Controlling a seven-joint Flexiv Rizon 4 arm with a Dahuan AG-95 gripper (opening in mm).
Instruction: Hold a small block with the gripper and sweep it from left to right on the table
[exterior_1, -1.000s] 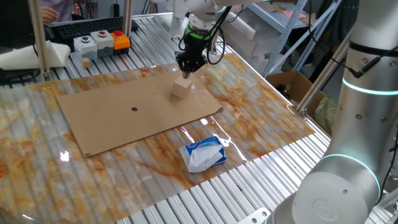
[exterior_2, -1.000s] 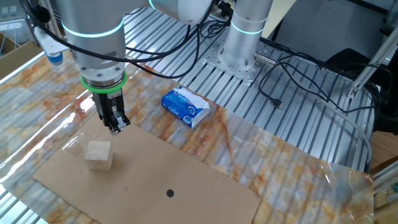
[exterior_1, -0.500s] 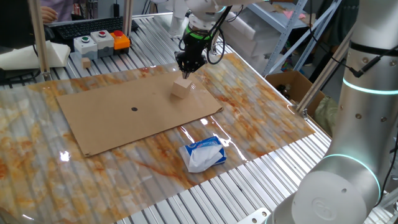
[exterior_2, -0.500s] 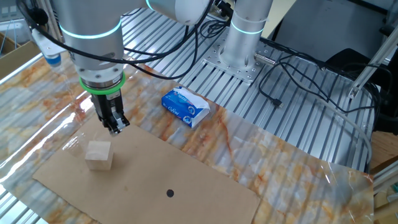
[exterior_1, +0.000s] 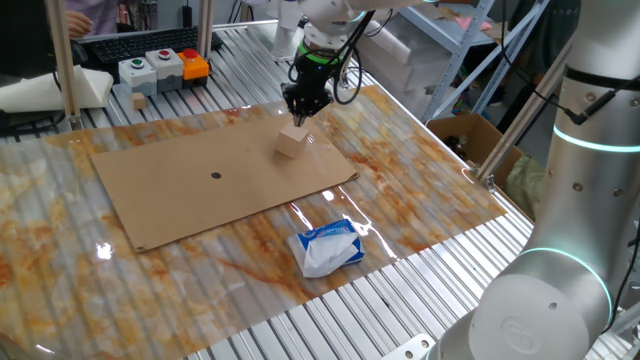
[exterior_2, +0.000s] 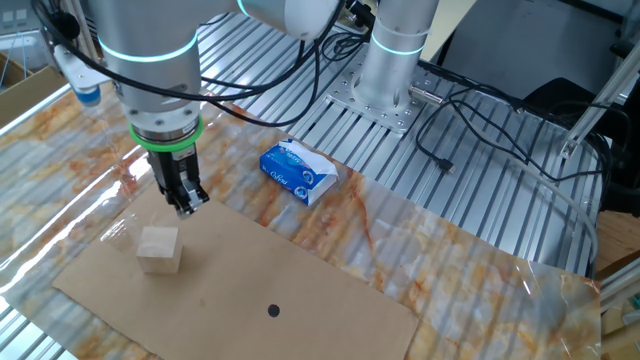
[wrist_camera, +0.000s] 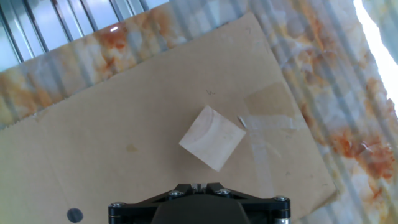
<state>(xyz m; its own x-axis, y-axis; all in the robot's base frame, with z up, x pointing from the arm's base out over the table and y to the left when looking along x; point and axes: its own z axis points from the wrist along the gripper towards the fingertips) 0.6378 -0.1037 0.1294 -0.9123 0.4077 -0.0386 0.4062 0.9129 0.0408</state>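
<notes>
no brand or wording can be read in full on the white-and-blue tissue pack (exterior_2: 299, 171); its print can only partly be made out in the fixed views. coloured buttons are seen on the control box (exterior_1: 150, 68) at the far edge of the table (exterior_1: 420, 190), but no lettering on them is legible.

the gripper (exterior_2: 186, 205) is seen above the brown cardboard sheet (exterior_1: 215, 180), near the corner of the sheet where the wooden cube (exterior_2: 159, 249) lies. the jaws appear drawn close together, with nothing between them, though whether they are fully closed cannot be told from the fixed views, and in the hand view only the black base of the gripper is shown at the bottom edge, the fingertips being out of frame. nothing is held and nothing is touched by the tips.

the cube (wrist_camera: 212, 137) is resting flat on the cardboard, turned so that it is seen as a diamond in the hand view, just beside a strip of clear tape (wrist_camera: 268, 124). it is apart from the gripper, whose tips hang just beside and above it. a small black dot (exterior_2: 273, 311) is marked on the sheet, well apart from the cube. the tissue pack is lying on the marbled surface off the cardboard.
</notes>
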